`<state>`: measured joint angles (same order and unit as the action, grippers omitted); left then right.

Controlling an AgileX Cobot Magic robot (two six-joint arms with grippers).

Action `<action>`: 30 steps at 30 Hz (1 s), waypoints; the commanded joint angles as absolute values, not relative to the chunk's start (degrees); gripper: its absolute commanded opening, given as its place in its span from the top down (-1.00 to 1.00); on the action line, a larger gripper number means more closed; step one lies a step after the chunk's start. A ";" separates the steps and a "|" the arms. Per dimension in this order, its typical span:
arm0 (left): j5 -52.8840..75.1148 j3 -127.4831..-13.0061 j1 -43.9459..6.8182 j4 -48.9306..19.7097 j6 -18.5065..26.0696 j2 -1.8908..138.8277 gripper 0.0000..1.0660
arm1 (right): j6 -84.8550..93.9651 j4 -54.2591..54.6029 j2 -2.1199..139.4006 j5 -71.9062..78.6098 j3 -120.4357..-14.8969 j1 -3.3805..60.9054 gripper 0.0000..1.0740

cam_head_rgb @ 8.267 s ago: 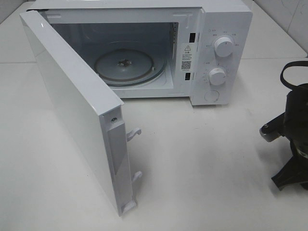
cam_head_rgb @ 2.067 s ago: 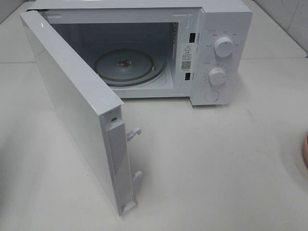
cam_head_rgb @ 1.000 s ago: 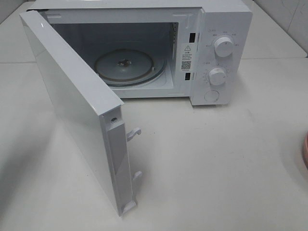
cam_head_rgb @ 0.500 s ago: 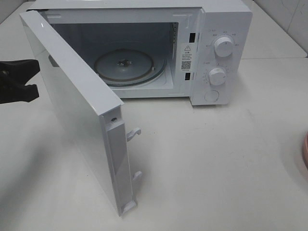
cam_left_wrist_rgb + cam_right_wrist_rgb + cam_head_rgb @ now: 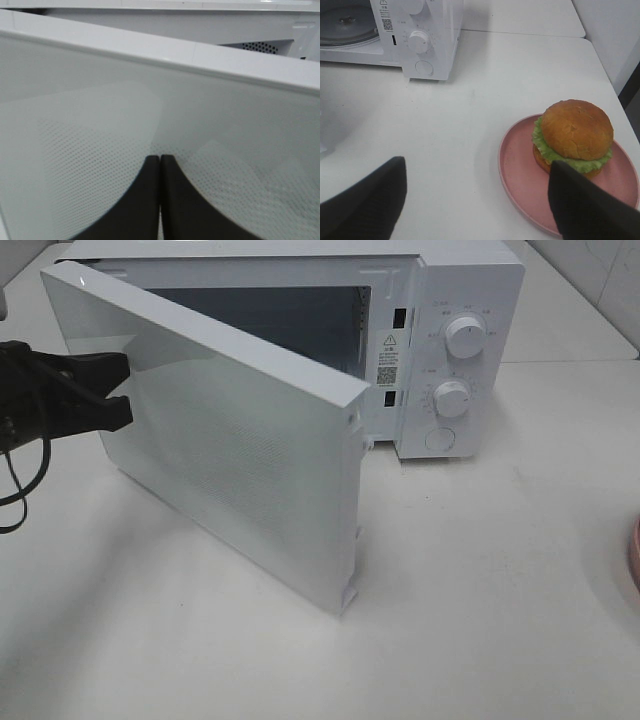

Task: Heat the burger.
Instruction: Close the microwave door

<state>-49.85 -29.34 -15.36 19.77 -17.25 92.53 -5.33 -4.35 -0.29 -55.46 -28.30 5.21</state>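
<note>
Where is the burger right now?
The burger sits on the pink plate on the table, out to the right of the microwave, seen in the right wrist view.

A white microwave stands on the table, door half-open; pink plate nearby.

A: Where's everything vs the microwave?
B: It sits at the back of the table. Its door swings out forward-left, half open. Two knobs are stacked on its right panel.
A: Burger?
B: On the plate, front-right of the microwave, well apart from it. The plate's edge is at the table's right side.
A: Left gripper?
B: Left of the microwave, fingers touching the door's outer face.
</note>
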 commanded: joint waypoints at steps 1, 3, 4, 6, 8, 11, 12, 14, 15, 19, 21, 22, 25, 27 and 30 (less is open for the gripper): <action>-49.96 -31.63 -17.93 17.70 -16.73 94.42 1.00 | -4.98 -4.47 -1.78 -55.06 -28.13 5.04 -0.40; -49.68 -32.60 -18.85 17.13 -16.21 95.11 1.00 | -4.98 -4.47 -1.78 -55.06 -28.13 5.04 -0.40; -49.68 -32.60 -18.85 17.13 -16.21 95.11 1.00 | -4.98 -4.47 -1.78 -55.06 -28.13 5.04 -0.40; -48.70 -34.15 -20.40 15.01 -15.24 96.14 1.00 | -4.98 -4.47 -1.78 -55.06 -28.13 5.04 -0.40; -47.73 -35.18 -21.54 13.12 -14.27 96.94 1.00 | -4.98 -4.47 -1.78 -55.06 -28.13 5.04 -0.40; -46.98 -36.96 -23.20 10.71 -13.01 98.26 1.00 | -4.98 -4.47 -1.78 -55.06 -28.13 5.04 -0.40; -46.98 -37.59 -23.78 10.08 -12.78 98.72 1.00 | -4.98 -4.47 -1.78 -55.06 -28.13 5.04 -0.40; -46.98 -38.85 -24.69 9.22 -12.20 99.64 1.00 | -4.98 -4.47 -1.78 -55.06 -28.13 5.04 -0.40; -46.87 -39.59 -25.15 8.94 -11.97 100.21 1.00 | -4.98 -4.47 -1.78 -55.06 -28.13 5.04 -0.40; -44.98 -42.17 -26.30 7.79 -11.86 101.70 1.00 | -4.98 -4.47 -1.78 -55.06 -28.13 5.04 -0.40; -42.69 -44.18 -27.04 7.10 -11.80 102.56 1.00 | -4.98 -4.47 -1.78 -55.06 -28.13 5.04 -0.40; -41.37 -45.95 -27.50 6.93 -11.80 103.59 1.00 | -4.98 -4.47 -1.78 -55.06 -28.13 5.04 -0.40; -40.16 -48.53 -28.07 6.82 -11.80 104.85 1.00 | -4.98 -4.47 -1.78 -55.06 -28.13 5.04 -0.40; -39.88 -50.02 -28.36 6.82 -11.86 105.71 1.00 | -4.98 -4.47 -1.78 -55.06 -28.13 5.04 -0.40; -39.71 -52.48 -28.53 6.53 -11.86 107.03 1.00 | -4.98 -4.47 -1.78 -55.06 -28.13 5.04 -0.40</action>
